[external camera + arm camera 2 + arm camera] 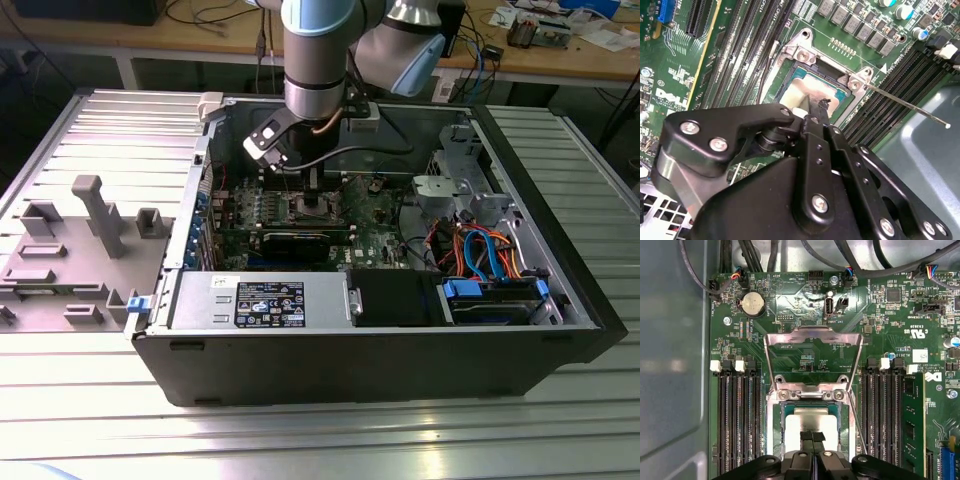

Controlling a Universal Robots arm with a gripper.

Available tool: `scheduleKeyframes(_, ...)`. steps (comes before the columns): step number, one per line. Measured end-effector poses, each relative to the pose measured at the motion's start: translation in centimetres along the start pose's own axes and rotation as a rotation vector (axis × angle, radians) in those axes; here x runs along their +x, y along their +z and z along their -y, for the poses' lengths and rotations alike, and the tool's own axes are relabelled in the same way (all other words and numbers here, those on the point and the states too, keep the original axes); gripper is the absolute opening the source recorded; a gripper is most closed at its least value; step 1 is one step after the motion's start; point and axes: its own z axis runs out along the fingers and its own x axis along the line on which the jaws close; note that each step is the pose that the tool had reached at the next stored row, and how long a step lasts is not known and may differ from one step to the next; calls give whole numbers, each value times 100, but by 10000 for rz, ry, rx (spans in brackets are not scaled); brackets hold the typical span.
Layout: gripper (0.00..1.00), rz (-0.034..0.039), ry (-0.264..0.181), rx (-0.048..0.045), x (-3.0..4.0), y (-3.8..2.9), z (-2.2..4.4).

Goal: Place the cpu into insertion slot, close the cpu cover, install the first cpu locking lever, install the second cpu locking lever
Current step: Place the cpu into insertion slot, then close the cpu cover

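The cpu (810, 420) lies flat in the insertion slot (771, 432), its silver-grey top showing; it is also seen in the second wrist view (799, 94). The cpu cover (812, 331) stands raised on its hinge at the slot's edge, with the board visible through its window. My gripper (812, 436) is shut, its black fingertips pressed together right over the chip's top; whether they touch it I cannot tell. Two thin locking levers stick out, unlatched, beside the slot. In the exterior view the gripper (315, 195) reaches down into the open computer case.
Long black memory slots (737, 420) flank the socket, one holding a green module (912, 425). A coin battery (752, 304) and black cables lie beyond the cover. In the case are an expansion card (300, 240), power supply (260, 300) and drive bay (490, 290). A grey fixture tray (70, 250) lies outside it.
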Motion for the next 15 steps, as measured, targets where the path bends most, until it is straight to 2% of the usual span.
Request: scheduleKeyframes(15, 11, -5, -1, 23, 0, -12, -2)
